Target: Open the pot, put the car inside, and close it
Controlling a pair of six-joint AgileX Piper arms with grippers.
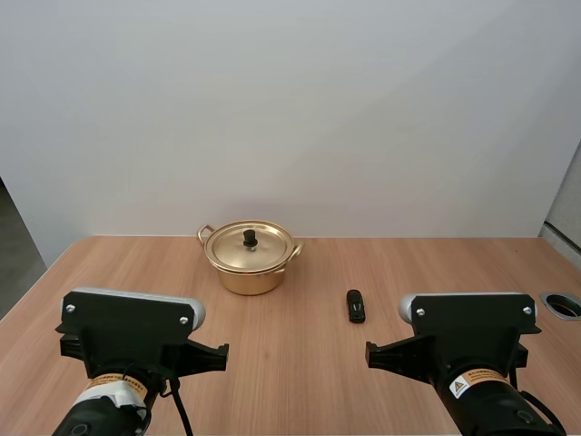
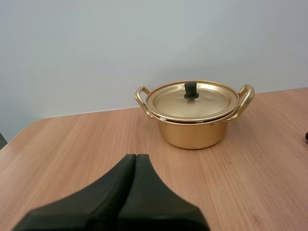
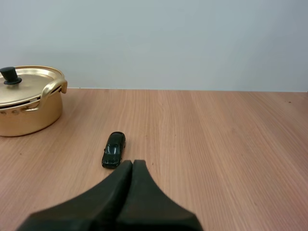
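My left pincer [image 2: 136, 156] is closed on nothing: its two black fingers lie pressed together as one dark wedge, low over the light brown wooden tabletop [image 2: 72, 144]. Ahead of it and off to its right stands the shiny gold-coloured metal pot [image 2: 192, 134], round and shallow with a looped handle on each side, upright on the wood and well apart from the fingertips. Its flat golden lid [image 2: 192, 102] sits on the rim, with a small black knob [image 2: 191, 90] at the middle — the pot is shut.

To the right of the pot, apart from it and nearer the arms, lies the small dark toy car [image 3: 113, 149], resting on the bare tabletop with its length pointing away from the arms. It is just ahead of my right pincer [image 3: 132, 162] and a little to that pincer's left, not touching it. The right pincer is likewise closed and holds nothing, its fingers meeting in a single wedge above the wood; the pot stands farther off, ahead and to its left.

At the tabletop's far right edge, beyond the right arm [image 1: 472, 336], is a round grey-rimmed opening [image 1: 563, 304].
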